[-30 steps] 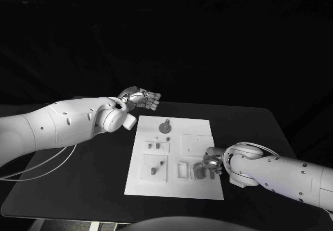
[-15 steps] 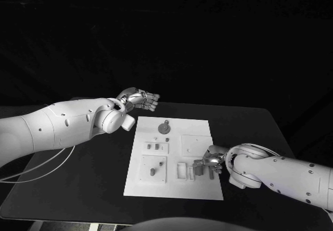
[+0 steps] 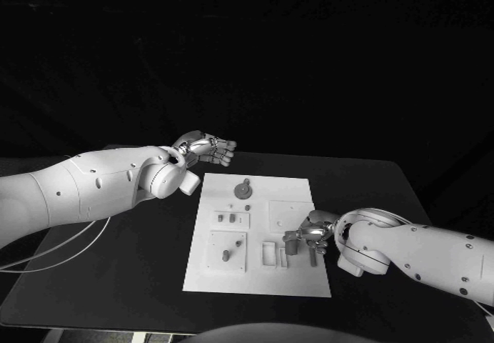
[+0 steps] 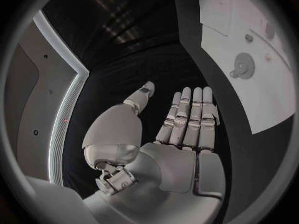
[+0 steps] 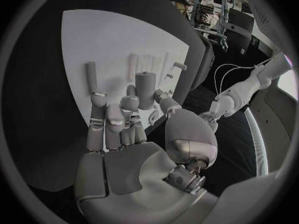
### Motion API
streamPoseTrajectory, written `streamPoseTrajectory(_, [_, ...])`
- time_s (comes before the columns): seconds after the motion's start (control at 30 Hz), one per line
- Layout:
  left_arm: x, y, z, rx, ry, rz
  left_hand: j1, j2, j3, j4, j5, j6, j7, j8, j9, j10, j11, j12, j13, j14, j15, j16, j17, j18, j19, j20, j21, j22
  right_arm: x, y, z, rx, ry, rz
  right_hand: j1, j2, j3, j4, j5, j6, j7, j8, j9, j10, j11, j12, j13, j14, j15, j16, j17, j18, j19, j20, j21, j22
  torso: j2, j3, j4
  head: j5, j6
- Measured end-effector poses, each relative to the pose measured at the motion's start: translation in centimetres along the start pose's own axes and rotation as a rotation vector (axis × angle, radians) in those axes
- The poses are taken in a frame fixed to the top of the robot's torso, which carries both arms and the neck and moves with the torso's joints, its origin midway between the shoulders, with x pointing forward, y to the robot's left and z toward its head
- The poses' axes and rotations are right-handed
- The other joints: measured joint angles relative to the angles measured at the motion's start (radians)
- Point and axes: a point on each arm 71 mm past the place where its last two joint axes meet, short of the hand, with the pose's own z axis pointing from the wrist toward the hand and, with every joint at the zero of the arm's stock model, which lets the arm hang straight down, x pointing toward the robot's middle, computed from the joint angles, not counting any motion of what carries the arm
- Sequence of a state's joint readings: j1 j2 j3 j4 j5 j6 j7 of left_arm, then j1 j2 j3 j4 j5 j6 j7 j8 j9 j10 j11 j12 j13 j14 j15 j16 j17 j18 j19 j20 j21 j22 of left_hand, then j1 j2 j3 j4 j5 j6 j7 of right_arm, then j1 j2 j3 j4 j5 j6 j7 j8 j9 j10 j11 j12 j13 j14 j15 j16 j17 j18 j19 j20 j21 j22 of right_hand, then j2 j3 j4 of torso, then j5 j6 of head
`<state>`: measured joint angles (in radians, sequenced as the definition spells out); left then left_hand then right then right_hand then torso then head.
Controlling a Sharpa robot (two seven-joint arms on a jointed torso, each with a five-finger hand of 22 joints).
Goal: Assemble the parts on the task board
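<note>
Table: a black table [image 3: 123, 279] is standing in the middle, with rounded corners.
Backdrop: plain darkness is lying behind the table's far edge.
Floor: a pale strip is showing under the table's near left corner.
Light: the table top is reflecting a weak shine.

We're looking at a robotics lab or test cell, going by what's here. A black table [image 3: 134, 264] sits against total darkness, like a blacked-out booth. On it lies a white task board [image 3: 293, 282] with slots and small fixtures, a bench-test piece rather than anything domestic. In the right wrist view we catch metal frame racking [image 5: 212, 10] and cabling [image 5: 233, 69] beyond the table, and the left wrist view shows a pale panel wall with a lit strip [image 4: 69, 104].
</note>
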<state>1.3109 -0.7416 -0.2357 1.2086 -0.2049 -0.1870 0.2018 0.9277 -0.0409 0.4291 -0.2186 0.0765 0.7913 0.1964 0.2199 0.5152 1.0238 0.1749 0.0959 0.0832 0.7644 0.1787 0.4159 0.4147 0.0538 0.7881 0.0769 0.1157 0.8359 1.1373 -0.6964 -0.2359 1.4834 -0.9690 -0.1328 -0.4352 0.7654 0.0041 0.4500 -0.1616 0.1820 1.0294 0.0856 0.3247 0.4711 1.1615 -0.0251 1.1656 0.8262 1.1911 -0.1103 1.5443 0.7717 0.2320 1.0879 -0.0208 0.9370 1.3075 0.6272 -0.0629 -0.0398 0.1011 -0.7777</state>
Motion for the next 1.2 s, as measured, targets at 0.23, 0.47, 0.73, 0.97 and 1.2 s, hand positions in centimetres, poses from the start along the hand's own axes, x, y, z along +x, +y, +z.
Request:
streamPoseTrajectory(0.23, [-0.1,0.0,0.0,-0.003,0.000,0.001,0.000,0.000,0.000,0.000,0.000,0.000,0.000,0.000,0.000,0.000,0.000,0.000,0.000,0.000,0.000,-0.002,0.000,0.000,0.000,0.000,0.000,0.000,0.6,1.6,0.3,-0.007,0.060,0.054,0.000,0.000,0.000,0.000,0.000,0.000,0.000,0.000,-0.001,0.000,0.000,-0.003,0.000,0.001,0.001,-0.004,-0.001,0.000,0.000,0.000,0.000,0.000,0.000,0.0006,0.0003,0.000,-0.002])
streamPoseTrajectory(0.47, [0.0,0.0,0.0,-0.003,0.002,0.002,0.000,0.000,0.000,0.000,0.000,0.000,0.000,0.000,-0.001,0.000,0.000,0.000,-0.001,0.000,0.000,-0.002,0.000,-0.001,0.000,0.000,0.000,0.001,1.1,3.2,0.8,-0.013,0.126,0.078,0.000,0.000,0.003,0.003,-0.001,0.000,0.000,-0.001,-0.001,0.000,0.000,-0.004,0.000,0.002,0.002,-0.004,-0.001,0.000,0.000,0.000,0.000,0.000,0.001,0.0007,0.0000,0.002,-0.001])
streamPoseTrajectory(0.73, [0.1,0.0,0.1,-0.002,0.003,0.003,0.000,0.000,0.000,0.000,0.000,0.000,0.000,0.000,-0.001,0.000,0.000,0.000,-0.001,0.000,0.000,-0.002,0.001,-0.001,0.000,0.000,0.000,0.001,1.3,4.5,1.5,-0.022,0.152,0.050,-0.002,0.001,0.003,0.003,-0.004,-0.002,-0.002,-0.004,-0.003,0.000,0.000,-0.004,0.000,0.002,0.003,-0.004,-0.001,0.000,0.000,0.000,0.000,0.000,0.001,0.0009,0.0000,0.002,0.004])
streamPoseTrajectory(0.97, [0.1,0.0,0.1,-0.002,0.004,0.003,0.000,0.000,0.000,0.000,0.000,0.000,0.000,0.000,-0.001,0.000,0.000,0.000,-0.001,0.000,0.000,-0.002,0.001,-0.001,0.000,0.000,0.000,0.001,1.1,4.8,2.1,-0.015,0.163,0.020,-0.009,0.000,0.003,0.003,-0.004,-0.002,-0.002,-0.006,-0.003,0.000,0.000,-0.004,0.001,0.001,0.004,-0.004,-0.001,0.000,0.000,0.000,0.000,0.000,0.001,0.0007,0.0006,0.004,0.004])
streamPoseTrajectory(1.2, [0.2,0.0,0.1,-0.002,0.005,0.003,0.000,0.000,0.000,0.000,0.000,0.000,0.000,0.000,-0.001,0.000,0.000,0.000,-0.002,0.000,0.000,-0.002,0.002,-0.002,0.000,0.000,0.000,0.002,1.0,4.8,2.4,-0.006,0.170,-0.007,-0.010,-0.002,0.006,0.005,-0.004,-0.002,-0.002,-0.007,-0.003,0.000,0.000,-0.004,0.001,0.002,0.005,-0.004,-0.001,0.000,0.000,0.000,0.000,0.000,0.001,0.0006,0.0007,0.007,-0.002])
